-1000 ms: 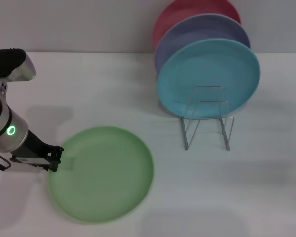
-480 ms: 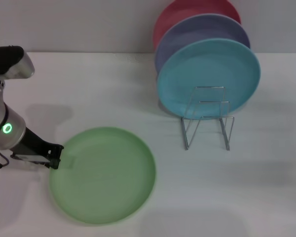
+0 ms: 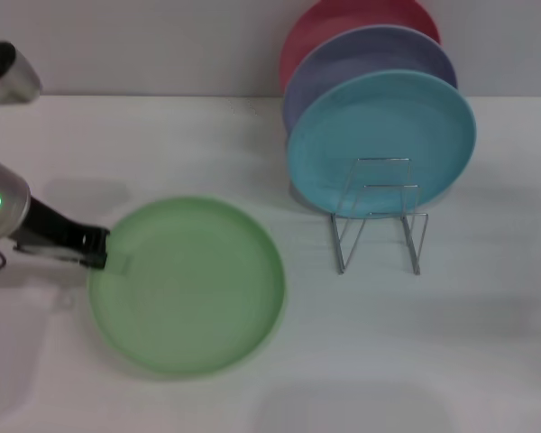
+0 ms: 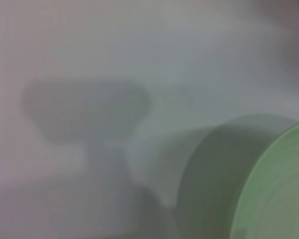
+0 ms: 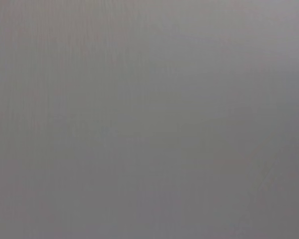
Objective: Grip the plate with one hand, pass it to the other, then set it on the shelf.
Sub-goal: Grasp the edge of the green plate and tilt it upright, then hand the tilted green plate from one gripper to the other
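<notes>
One green plate (image 3: 189, 284): likely light, rigid, slick; rim-only hold. Left claw (image 3: 101, 251) clamped on rim, clear of desk (image 3: 252, 144).

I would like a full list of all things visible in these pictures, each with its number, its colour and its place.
green plate: 1, light green, held above the near left part of the table, its left rim at the left gripper; in the left wrist view its edge casts a shadow on the table
turquoise plate: 1, turquoise, upright, front one in the wire rack
lavender plate: 1, lavender, upright behind the turquoise one
red plate: 1, pinkish red, upright at the back
wire rack: 1, silver, right of centre, its front slots free
table: 1, white
left gripper: 1, black, on the green plate's left rim
right gripper: not in view
</notes>
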Controlling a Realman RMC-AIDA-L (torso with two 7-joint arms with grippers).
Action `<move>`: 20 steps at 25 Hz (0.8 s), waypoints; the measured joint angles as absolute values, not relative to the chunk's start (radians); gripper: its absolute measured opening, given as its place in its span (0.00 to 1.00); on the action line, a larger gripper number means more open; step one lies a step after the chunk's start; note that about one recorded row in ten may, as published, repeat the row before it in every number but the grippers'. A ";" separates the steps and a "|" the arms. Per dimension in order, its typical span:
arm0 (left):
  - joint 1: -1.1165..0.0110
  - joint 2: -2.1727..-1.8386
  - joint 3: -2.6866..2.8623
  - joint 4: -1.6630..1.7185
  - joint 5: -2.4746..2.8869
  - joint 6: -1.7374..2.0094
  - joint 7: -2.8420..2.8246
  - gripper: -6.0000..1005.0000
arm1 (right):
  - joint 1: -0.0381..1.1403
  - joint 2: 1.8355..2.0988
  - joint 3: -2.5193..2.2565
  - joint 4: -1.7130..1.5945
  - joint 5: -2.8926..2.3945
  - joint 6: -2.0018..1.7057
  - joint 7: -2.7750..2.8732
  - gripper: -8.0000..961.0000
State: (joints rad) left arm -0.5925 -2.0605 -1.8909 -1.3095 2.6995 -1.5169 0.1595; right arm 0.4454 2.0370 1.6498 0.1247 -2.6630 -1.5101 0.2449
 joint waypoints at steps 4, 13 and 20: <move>-0.570 -2.062 -1.897 -1.383 2.683 -1.477 0.174 0.04 | 0.441 2.039 1.650 0.124 -2.663 -1.508 0.245 0.72; -0.513 -2.062 -1.900 -1.455 2.678 -1.350 0.204 0.04 | 0.437 2.039 1.651 0.122 -2.663 -1.504 0.244 0.73; -0.402 -2.063 -1.887 -1.479 2.659 -1.084 0.224 0.04 | 0.440 2.039 1.651 0.124 -2.663 -1.486 0.243 0.73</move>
